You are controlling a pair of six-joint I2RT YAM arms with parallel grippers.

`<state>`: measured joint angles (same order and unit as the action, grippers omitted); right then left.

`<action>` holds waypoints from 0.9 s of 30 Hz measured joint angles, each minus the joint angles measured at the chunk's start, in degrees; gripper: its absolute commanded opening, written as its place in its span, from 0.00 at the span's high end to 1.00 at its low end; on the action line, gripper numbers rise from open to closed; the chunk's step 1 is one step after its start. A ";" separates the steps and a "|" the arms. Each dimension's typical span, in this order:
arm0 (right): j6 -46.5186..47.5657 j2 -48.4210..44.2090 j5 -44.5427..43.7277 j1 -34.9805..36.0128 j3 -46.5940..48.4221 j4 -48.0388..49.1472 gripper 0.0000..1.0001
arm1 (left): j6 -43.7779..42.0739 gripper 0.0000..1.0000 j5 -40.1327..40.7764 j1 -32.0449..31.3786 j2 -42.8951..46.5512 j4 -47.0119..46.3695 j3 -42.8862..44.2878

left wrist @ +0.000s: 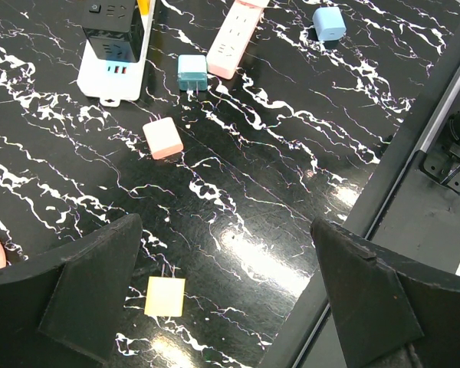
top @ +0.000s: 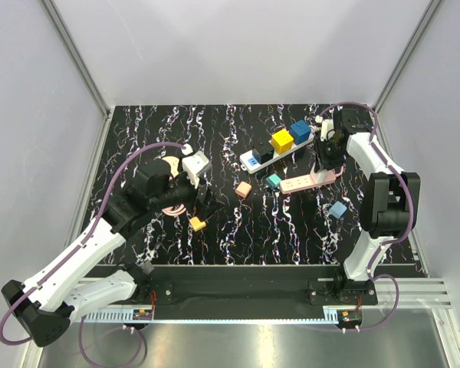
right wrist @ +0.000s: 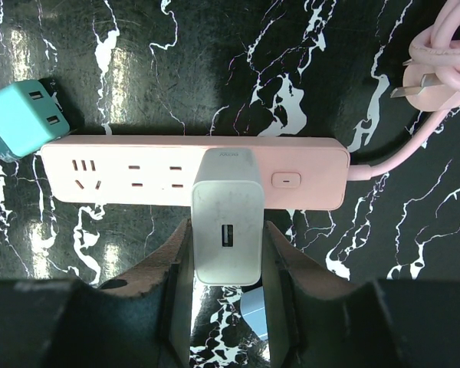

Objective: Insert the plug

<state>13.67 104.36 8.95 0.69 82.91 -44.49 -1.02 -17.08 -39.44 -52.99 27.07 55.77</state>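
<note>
**One white plug (right wrist: 225, 218) gripped**

The right pincer (right wrist: 226, 245), part-closed, clamps the white plug against the pink strip (right wrist: 123, 172), one of two strips on the counter (top: 215, 238). Four loose plugs (left wrist: 162, 138) lie around. The left pincer (left wrist: 224, 222) gapes wide, empty.

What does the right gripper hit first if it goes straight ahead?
The pink strip. The right gripper holds a white charger just over its sockets, beside the switch; whether they already touch is unclear.
</note>
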 measured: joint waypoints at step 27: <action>0.59 1.86 -3.98 2.67 -0.68 -0.37 1.00 | -0.02 0.01 -0.07 -0.09 0.20 0.02 0.00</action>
<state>14.26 106.21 4.97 3.36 82.24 -44.86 -1.04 -17.15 -39.53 -52.80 27.09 55.77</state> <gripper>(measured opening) 0.397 0.984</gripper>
